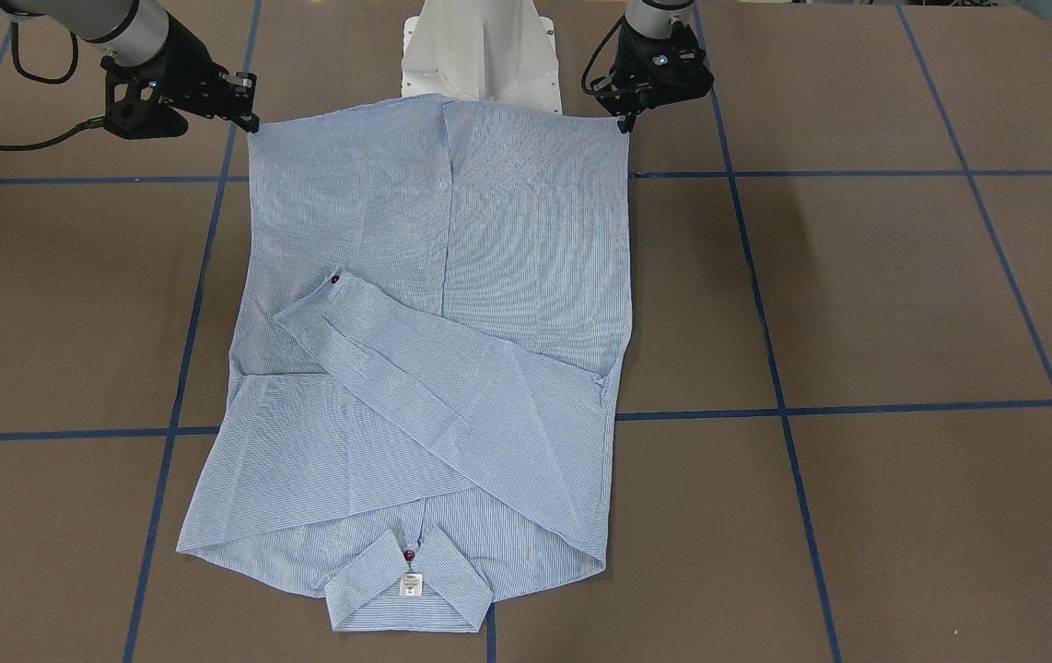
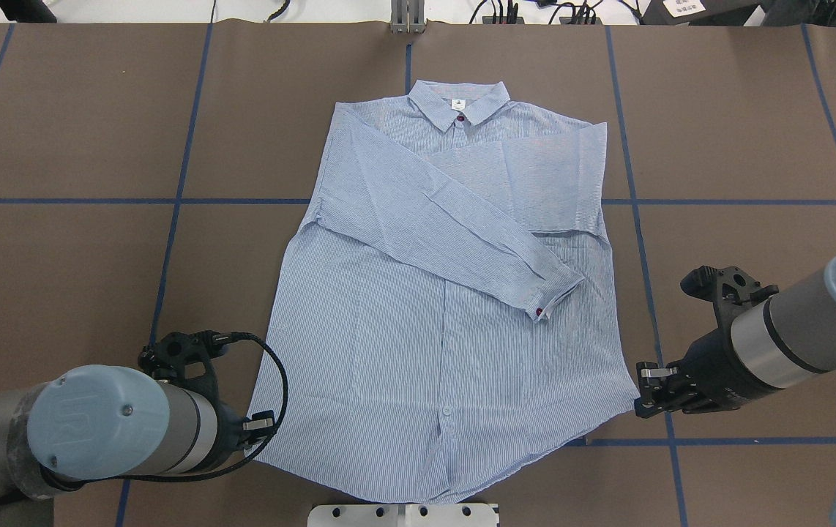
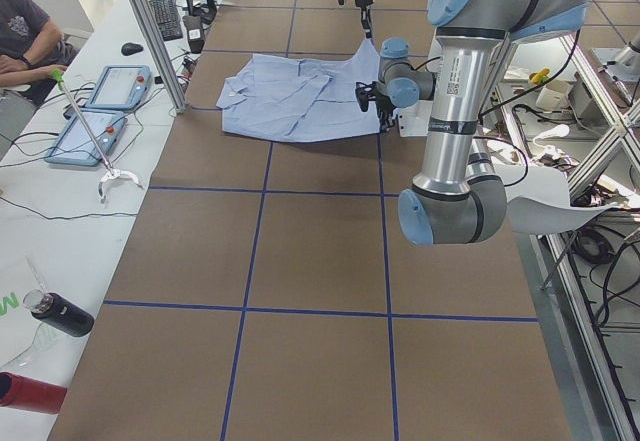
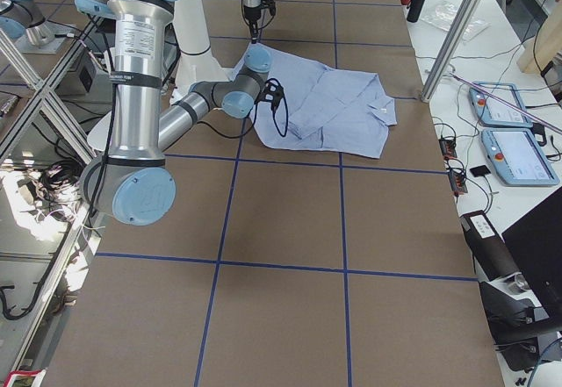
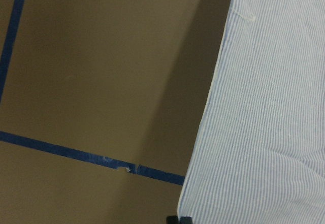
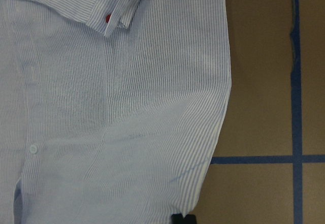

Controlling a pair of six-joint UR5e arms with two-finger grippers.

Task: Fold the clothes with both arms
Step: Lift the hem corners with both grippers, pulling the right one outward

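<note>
The light blue-and-white striped shirt lies flat and front up on the brown table, collar at the far side and both sleeves folded across the chest. One cuff with a dark red button lies on top. My left gripper is shut on the hem's left corner. At the hem's right corner, my right gripper is likewise shut. The side views show both corners pulled slightly up. Each wrist view shows a dark fingertip at the shirt's edge.
The white pedestal base stands just behind the hem. Blue tape lines grid the brown table. A side bench carries two teach pendants and bottles, and a person sits beside it.
</note>
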